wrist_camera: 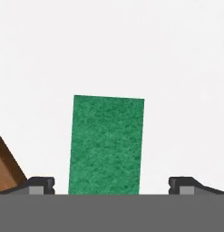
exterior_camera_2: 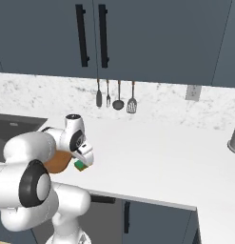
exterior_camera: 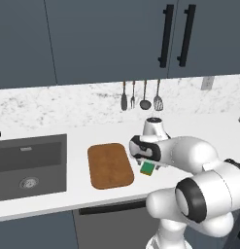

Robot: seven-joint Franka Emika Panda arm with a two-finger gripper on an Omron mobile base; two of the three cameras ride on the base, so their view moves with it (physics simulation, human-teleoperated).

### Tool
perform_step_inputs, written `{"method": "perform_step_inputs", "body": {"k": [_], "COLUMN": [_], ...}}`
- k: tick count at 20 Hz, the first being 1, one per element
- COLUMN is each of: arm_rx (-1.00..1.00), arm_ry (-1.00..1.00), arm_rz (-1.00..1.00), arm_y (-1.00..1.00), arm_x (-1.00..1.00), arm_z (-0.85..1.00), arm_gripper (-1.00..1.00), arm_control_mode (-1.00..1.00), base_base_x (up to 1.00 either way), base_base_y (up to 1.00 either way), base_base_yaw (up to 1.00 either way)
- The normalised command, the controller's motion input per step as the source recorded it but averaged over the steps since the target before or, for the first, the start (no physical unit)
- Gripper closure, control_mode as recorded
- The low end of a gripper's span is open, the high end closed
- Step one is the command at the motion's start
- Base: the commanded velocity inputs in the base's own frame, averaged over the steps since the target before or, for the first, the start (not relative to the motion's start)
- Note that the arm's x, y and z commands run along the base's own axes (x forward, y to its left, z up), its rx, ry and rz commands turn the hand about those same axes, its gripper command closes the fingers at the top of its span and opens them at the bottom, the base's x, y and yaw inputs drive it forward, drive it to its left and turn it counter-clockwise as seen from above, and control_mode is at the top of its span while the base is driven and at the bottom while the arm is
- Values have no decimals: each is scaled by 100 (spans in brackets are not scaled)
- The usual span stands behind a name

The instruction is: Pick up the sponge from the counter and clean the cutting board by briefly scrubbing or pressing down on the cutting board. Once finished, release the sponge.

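Here, hand (wrist_camera: 111, 185) spread wide astride the sponge (wrist_camera: 106, 145), bare counter (wrist_camera: 177, 68) beyond, cutting board (wrist_camera: 5, 170) edge alongside.

White arm rising from the lower left, its hand pointing down over the counter (exterior_camera_2: 152, 157), a long white speckled worktop running to the right edge. Sponge (exterior_camera_2: 80, 165), green top, showing just under the hand, lying on the counter. Cutting board (exterior_camera_2: 58, 162), brown, showing partly behind the arm, just left of the sponge. Sink (exterior_camera_2: 16, 125), dark basin, sitting at the far left. Four utensils (exterior_camera_2: 115, 97) hanging against the backsplash. Outlet (exterior_camera_2: 190, 92) sitting on the backsplash to the right. Dark cabinets (exterior_camera_2: 138, 38) with two black handles (exterior_camera_2: 93, 35) hanging above. Grey object (exterior_camera_2: 234, 139) standing at the right edge.
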Motion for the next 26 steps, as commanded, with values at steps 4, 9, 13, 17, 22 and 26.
{"method": "perform_step_inputs", "body": {"k": [4, 9, 13, 17, 22, 26], "arm_rx": [12, 4, 0, -1, 0, 0], "arm_ry": [0, 0, 1, 1, -3, -12], "arm_rz": [1, 0, 0, 0, 0, 0], "arm_y": [-19, -12, 0, 0, 0, 0], "arm_x": [8, 9, 34, 36, 1, -36], "arm_z": [-15, -14, -12, -8, -16, -53], "arm_gripper": [-100, -100, -100, -100, -100, 100], "arm_control_mode": [-100, -100, -100, -100, -100, -100], "base_base_x": [0, 0, 0, 0, 0, 0], "base_base_y": [0, 0, 0, 0, 0, 0], "base_base_yaw": [0, 0, 0, 0, 0, 0]}}
